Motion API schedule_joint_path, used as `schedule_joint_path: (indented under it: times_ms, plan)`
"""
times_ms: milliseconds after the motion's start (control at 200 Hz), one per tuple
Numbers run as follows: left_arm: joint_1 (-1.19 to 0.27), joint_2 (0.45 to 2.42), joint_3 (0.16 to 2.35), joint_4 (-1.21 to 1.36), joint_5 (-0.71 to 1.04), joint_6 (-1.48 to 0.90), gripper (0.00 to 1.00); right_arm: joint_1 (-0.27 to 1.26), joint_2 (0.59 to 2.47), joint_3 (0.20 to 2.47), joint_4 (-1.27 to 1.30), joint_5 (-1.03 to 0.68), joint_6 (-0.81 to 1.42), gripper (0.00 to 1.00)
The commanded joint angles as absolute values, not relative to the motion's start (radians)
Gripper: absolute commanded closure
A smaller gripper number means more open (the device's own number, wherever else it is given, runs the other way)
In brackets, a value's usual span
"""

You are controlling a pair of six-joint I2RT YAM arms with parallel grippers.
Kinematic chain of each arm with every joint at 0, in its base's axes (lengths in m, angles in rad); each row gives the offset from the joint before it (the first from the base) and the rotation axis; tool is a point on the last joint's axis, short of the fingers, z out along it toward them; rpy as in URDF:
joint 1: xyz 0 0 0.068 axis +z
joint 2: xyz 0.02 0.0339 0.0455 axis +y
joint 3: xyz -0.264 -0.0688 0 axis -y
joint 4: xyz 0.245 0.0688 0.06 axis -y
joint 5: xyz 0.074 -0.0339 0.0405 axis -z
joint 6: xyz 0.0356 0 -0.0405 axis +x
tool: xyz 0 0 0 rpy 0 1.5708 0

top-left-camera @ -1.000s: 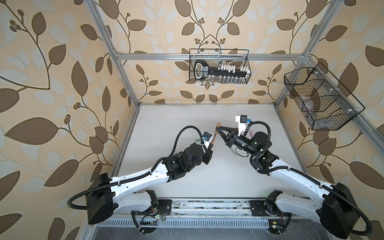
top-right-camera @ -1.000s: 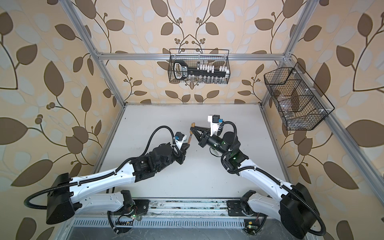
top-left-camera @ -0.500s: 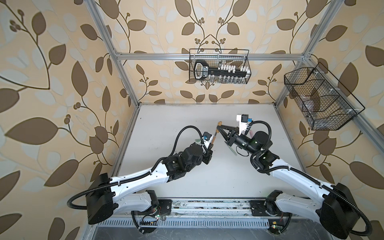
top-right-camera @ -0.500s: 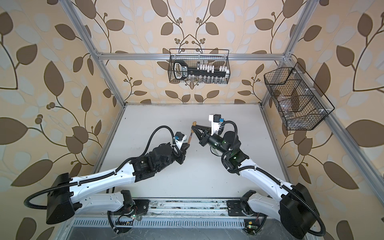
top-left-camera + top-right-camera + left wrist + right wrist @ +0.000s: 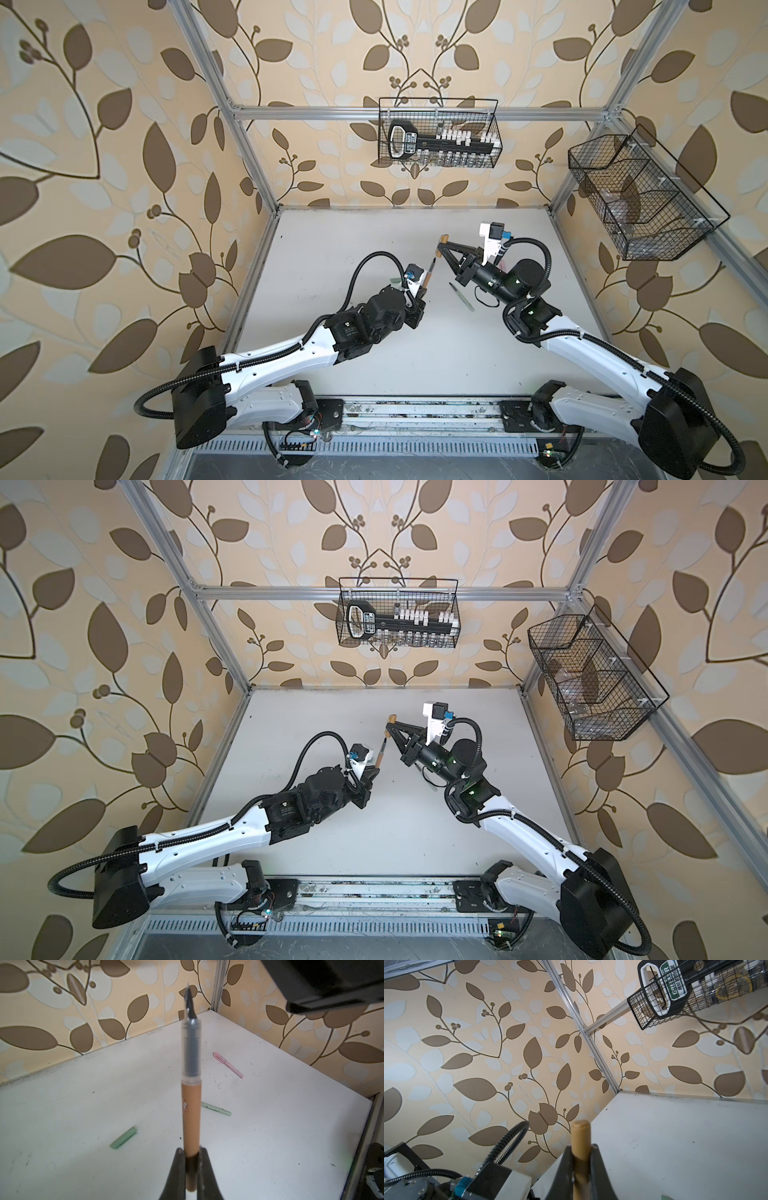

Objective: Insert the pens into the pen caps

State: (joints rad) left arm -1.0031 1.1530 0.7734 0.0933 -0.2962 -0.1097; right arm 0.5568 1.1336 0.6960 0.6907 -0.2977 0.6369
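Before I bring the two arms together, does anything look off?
Nothing stands out. The left end effector grips the tan pen by its barrel, the right end effector the tan cap. The green pen and green cap lie apart on the table, which shows only small dark specks.

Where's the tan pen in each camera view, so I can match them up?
In a top view: tan pen mid-picture, slanting.
In a top view: the pen mid-picture too.
Left wrist: the pen centre, clamped in the left gripper.
Right wrist: not in it.
Shared landmark: white table.
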Motion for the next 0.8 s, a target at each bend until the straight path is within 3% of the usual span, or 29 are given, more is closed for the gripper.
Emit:
schedule_joint_path:
  times_ms: [0, 795]
  plan:
    - [-1.011, 1.141, 0.811, 0.128, -0.307, -0.096, 1.00, 0.567, 1.156, 0.683, 0.767, -0.283, 0.669, 1.00]
    - [-1.011, 1.127, 0.804, 0.121, -0.327, -0.092, 1.00, 0.569, 1.162, 0.648, 0.746, -0.293, 0.666, 1.00]
